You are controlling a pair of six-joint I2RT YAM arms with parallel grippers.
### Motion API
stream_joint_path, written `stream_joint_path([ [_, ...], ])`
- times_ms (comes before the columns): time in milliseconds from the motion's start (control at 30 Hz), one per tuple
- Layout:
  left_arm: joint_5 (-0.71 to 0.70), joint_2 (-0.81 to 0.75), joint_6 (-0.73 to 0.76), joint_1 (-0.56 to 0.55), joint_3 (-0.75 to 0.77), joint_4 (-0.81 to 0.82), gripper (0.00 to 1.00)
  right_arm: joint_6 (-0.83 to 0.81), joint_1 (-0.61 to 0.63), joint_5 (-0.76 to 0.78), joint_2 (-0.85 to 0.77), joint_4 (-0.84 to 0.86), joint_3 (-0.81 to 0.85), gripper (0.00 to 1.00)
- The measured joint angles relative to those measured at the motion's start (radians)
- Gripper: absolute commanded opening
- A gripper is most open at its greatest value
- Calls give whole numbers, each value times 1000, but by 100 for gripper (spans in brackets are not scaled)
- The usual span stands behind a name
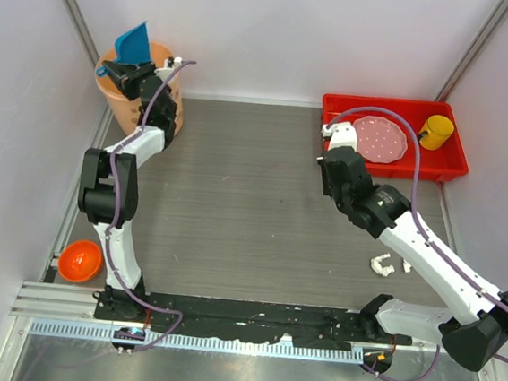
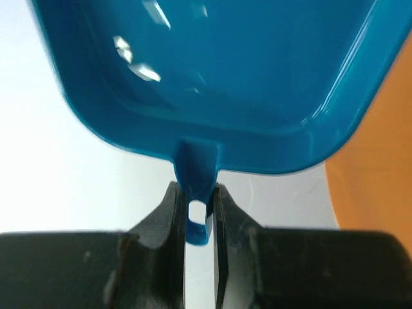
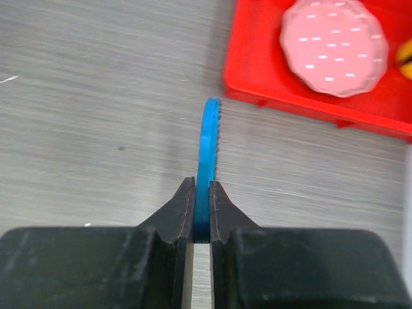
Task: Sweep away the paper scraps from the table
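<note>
My left gripper (image 1: pixel 121 71) (image 2: pixel 196 190) is shut on the handle tab of the blue dustpan (image 1: pixel 133 44) (image 2: pixel 212 77), holding it over the orange bin (image 1: pixel 171 101) (image 2: pixel 373 193) at the table's far left corner. My right gripper (image 1: pixel 334 158) (image 3: pixel 202 183) is shut on a thin blue brush (image 3: pixel 209 141), edge-on above the table (image 1: pixel 243 207) beside the red tray. The brush is hidden in the top view. Two white paper scraps (image 1: pixel 382 264) lie on the table at the right, under the right forearm, behind that gripper.
The red tray (image 1: pixel 445 164) (image 3: pixel 257 77) at the far right holds a pink dotted plate (image 1: pixel 380 140) (image 3: pixel 335 45) and a yellow cup (image 1: pixel 436 131). An orange bowl (image 1: pixel 79 260) sits on the table's near left corner.
</note>
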Motion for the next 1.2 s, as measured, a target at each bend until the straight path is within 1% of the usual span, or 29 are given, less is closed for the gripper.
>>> stream_joint_path([
  [67, -27, -28, -136, 1, 18, -174, 0, -35, -1, 79, 0, -67, 45, 1],
  [100, -32, -48, -225, 1, 41, -306, 0, -50, -7, 123, -2, -102, 65, 1],
  [167, -19, -95, -461, 1, 112, -613, 0, -76, -29, 202, -12, -166, 89, 1],
  [200, -2, -114, -570, 1, 159, -750, 0, -87, -44, 236, -19, -190, 90, 1],
  [300, 82, -209, -864, 1, 240, -1083, 0, -129, -137, 357, -53, -287, 77, 1],
  [433, 193, -327, -1080, 1, 239, -1316, 0, -168, -283, 468, -87, -378, -9, 1],
  [533, 288, -401, -1194, 1, 198, -1430, 0, -183, -358, 487, -78, -420, -98, 1],
  [600, 351, -437, -1248, 1, 160, -1487, 0, -190, -378, 473, -49, -439, -144, 1],
  [700, 428, -462, -1296, 1, 103, -1552, 0, -185, -391, 394, 24, -445, -162, 1],
  [800, 478, -476, -1312, 1, 46, -1582, 0, -166, -390, 272, 136, -443, -143, 1],
  [900, 501, -495, -1316, 1, 7, -1600, 0, -159, -352, 177, 259, -458, -85, 1],
  [1000, 511, -517, -1321, 1, 0, -1606, 0, -113, -279, 40, 380, -487, 58, 1],
  [1100, 513, -542, -1328, 1, 0, -1606, 0, -51, -235, -110, 430, -466, 181, 1],
  [1200, 519, -563, -1330, 1, 0, -1607, 0, -10, -177, -226, 421, -406, 211, 1],
])
